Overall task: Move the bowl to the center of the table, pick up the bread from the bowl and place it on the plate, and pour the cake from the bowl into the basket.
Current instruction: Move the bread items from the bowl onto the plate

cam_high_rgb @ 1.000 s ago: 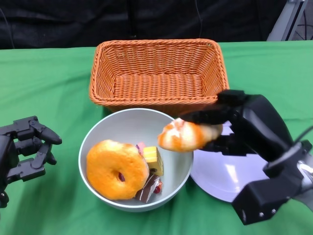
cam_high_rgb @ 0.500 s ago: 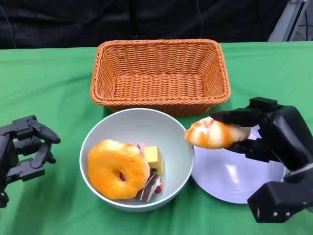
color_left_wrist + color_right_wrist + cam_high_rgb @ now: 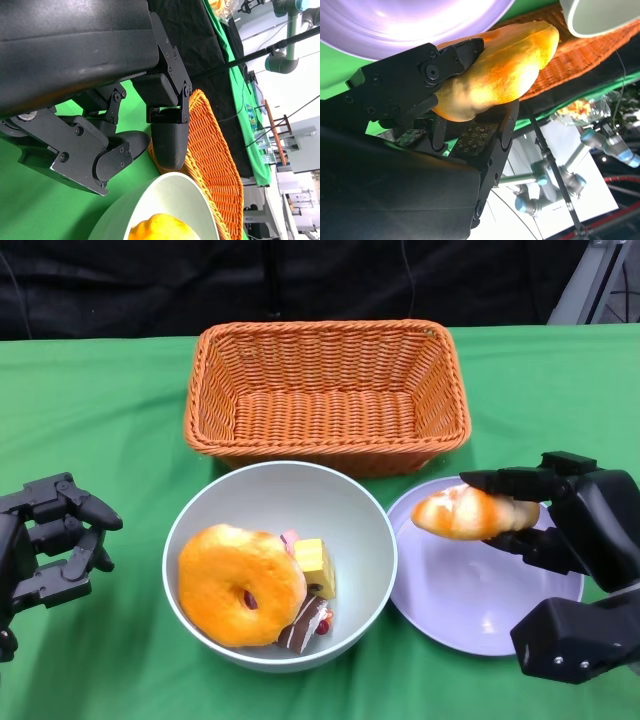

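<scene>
Swung rightward off the round pale bowl, right hand grasping glossy golden bread roll above smooth lilac plate, left hand released, fingers closed.

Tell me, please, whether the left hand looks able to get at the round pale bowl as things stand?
Probably yes: the left hand holds nothing, its fingers closed, and only bare green cloth lies between it and the round pale bowl; the right hand is over the lilac plate.

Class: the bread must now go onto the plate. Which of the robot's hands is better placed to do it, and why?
The right hand: it already holds the bread above the plate. The left hand is empty, on the left side of the bowl.
</scene>
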Controlling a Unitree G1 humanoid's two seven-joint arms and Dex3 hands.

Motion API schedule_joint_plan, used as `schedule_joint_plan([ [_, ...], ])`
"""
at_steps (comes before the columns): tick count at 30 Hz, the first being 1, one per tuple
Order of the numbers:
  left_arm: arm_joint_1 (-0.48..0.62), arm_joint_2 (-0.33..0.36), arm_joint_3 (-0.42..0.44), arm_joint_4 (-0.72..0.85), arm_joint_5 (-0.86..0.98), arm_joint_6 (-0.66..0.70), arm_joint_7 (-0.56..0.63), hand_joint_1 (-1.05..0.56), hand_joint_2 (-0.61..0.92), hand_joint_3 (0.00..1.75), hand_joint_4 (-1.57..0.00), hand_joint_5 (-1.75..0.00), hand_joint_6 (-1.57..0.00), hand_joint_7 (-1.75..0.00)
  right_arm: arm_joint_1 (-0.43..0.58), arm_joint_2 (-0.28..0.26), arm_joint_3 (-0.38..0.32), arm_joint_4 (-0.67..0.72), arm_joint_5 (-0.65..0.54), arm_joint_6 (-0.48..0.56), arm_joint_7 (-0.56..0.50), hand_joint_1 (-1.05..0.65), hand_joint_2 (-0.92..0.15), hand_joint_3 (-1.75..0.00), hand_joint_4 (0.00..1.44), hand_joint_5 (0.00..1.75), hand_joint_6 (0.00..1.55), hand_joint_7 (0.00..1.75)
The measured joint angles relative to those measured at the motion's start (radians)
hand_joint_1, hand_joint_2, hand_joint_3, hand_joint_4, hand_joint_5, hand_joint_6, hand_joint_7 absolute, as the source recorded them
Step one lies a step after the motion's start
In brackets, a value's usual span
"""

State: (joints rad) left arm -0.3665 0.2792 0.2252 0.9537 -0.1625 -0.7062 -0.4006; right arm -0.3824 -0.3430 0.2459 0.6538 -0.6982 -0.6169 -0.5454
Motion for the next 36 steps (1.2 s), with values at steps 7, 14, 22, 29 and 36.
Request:
schedule_joint_plan([
  [7, -0.001, 0.001, -0.001, 0.001, 0.004, 0.0, 0.0, -0.06, 0.59, 0.99, -0.82, -1.52, -0.87, -1.18, 0.001, -0.017, 0.049, -0.045, -0.093, 0.148, 0.04, -0.06, -0.81, 0.0, 1.03, 0.63, 1.22, 0.0],
  [14, -0.003, 0.001, 0.0, 0.001, 0.005, -0.001, 0.0, -0.08, 0.58, 0.99, -0.83, -1.51, -0.89, -1.17, 0.034, -0.056, 0.119, -0.232, -0.152, 0.348, 0.32, -0.17, -0.9, -0.01, 0.88, 0.42, 0.96, 0.0],
  [22, -0.006, 0.001, 0.001, 0.002, 0.0, 0.01, -0.001, -0.06, 0.59, 0.98, -0.82, -1.52, -0.88, -1.17, 0.083, -0.141, 0.154, -0.597, -0.164, 0.594, 0.892, -0.37, -0.85, 0.0, 0.48, 0.0, 0.48, 0.0],
  [29, -0.012, 0.001, 0.004, 0.003, -0.006, 0.043, -0.006, -0.05, 0.6, 0.98, -0.81, -1.53, -0.87, -1.18, 0.114, -0.151, 0.161, -0.732, -0.174, 0.695, 1.073, -0.5, -0.86, 0.0, 0.36, 0.0, 0.33, 0.0],
  [36, -0.012, 0.001, 0.004, 0.002, -0.004, 0.052, -0.006, -0.04, 0.61, 0.96, -0.8, -1.53, -0.85, -1.18, 0.123, -0.169, 0.121, -0.835, -0.141, 0.729, 1.143, -0.6, -0.86, 0.0, 0.42, 0.04, 0.37, 0.03],
])
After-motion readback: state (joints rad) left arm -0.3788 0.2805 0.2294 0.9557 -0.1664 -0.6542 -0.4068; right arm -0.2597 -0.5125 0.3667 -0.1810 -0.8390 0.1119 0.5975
